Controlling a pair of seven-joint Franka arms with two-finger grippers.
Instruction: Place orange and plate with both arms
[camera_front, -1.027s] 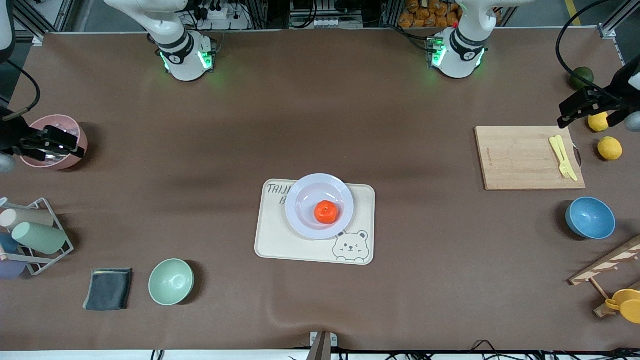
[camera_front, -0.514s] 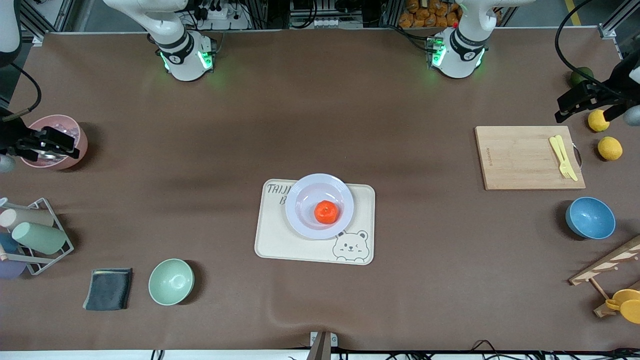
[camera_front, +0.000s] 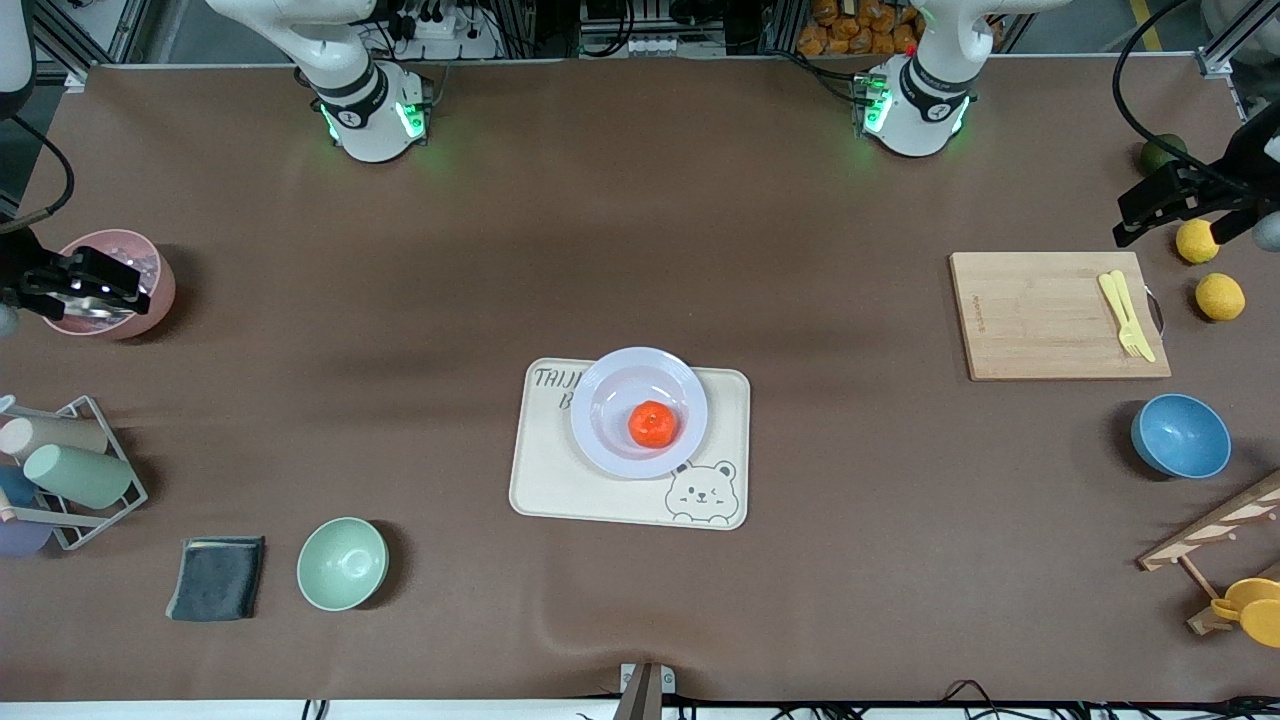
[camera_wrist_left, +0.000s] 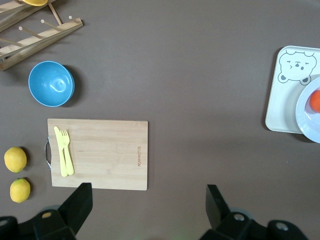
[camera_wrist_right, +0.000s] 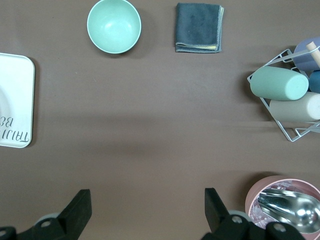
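The orange lies in the well of the lavender-white plate, which rests on the cream bear tray in the middle of the table. The plate's edge and a sliver of the orange show in the left wrist view. My left gripper is open and empty, high over the left arm's end of the table beside the lemons. My right gripper is open and empty, high over the pink cup at the right arm's end. Both are well apart from the plate.
A wooden cutting board with a yellow knife and fork, two lemons, a dark green fruit, a blue bowl and a wooden rack are at the left arm's end. A green bowl, grey cloth and wire cup rack are at the right arm's end.
Both grippers have barely moved. The orange and plate have not moved.
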